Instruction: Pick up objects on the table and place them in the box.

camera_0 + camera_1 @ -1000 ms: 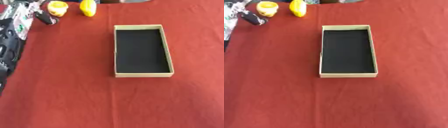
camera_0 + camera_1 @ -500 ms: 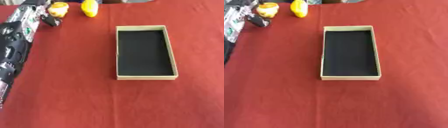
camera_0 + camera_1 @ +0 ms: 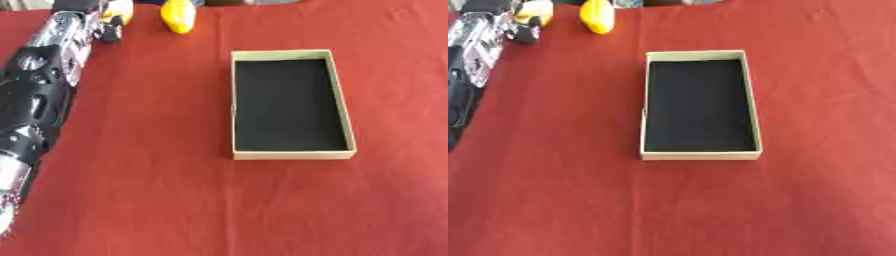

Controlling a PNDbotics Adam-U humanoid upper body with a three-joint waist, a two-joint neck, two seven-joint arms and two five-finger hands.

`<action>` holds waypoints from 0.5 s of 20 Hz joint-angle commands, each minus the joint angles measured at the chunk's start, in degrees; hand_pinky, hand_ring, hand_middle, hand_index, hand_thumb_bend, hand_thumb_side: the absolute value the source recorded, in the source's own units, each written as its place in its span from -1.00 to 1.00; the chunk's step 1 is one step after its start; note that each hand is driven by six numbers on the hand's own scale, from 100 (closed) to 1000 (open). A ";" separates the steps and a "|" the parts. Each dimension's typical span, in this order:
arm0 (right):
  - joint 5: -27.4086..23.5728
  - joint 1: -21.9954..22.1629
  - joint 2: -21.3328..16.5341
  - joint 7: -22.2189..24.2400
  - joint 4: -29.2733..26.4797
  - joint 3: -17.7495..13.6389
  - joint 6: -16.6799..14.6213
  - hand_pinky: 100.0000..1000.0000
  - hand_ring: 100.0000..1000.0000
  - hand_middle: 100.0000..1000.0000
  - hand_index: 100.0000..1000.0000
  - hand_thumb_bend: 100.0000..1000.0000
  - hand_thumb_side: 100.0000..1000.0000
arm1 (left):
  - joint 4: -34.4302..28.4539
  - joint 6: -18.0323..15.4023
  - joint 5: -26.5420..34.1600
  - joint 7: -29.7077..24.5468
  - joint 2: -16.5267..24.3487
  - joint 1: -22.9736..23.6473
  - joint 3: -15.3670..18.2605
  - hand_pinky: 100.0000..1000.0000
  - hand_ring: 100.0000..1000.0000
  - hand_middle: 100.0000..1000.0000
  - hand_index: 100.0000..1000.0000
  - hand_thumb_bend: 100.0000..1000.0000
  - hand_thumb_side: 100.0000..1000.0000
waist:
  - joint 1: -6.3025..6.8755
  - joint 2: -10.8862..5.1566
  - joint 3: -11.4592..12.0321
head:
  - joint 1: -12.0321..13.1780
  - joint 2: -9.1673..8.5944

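Two yellow objects [image 3: 178, 18] sit at the desk's [image 3: 175, 200] far left corner, well apart from the empty box [image 3: 292, 154], so the left hand [image 3: 107, 29] reaches there, its grip indiscernible.

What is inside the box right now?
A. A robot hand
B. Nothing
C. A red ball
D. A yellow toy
B. The box shows only its bare black bottom, and the yellow things sit on the table by its far left edge.
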 commanded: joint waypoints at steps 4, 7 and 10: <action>0.11 0.12 -1.13 -0.48 -0.31 -0.44 -0.29 0.90 0.92 0.53 0.70 -1.00 0.37 | -13.30 -7.56 6.08 -1.45 3.14 1.41 -6.00 0.29 0.25 -0.08 0.21 -1.00 -1.00 | -0.70 -3.62 1.72 | -2.40 1.61; 0.21 0.46 -0.98 -0.63 -0.36 -0.36 -0.39 0.90 0.91 0.53 0.70 -1.00 0.36 | -24.17 -10.41 11.57 -3.98 4.26 4.17 -9.34 0.29 0.25 -0.07 0.22 -1.00 -1.00 | -1.14 -4.68 2.72 | -3.46 2.40; 0.27 0.81 -0.79 -0.80 -0.41 -0.34 -0.47 0.90 0.91 0.53 0.70 -1.00 0.35 | -35.18 -12.38 17.41 -6.61 5.29 7.50 -12.77 0.29 0.25 -0.07 0.21 -1.00 -1.00 | -1.42 -5.60 3.55 | -4.35 2.86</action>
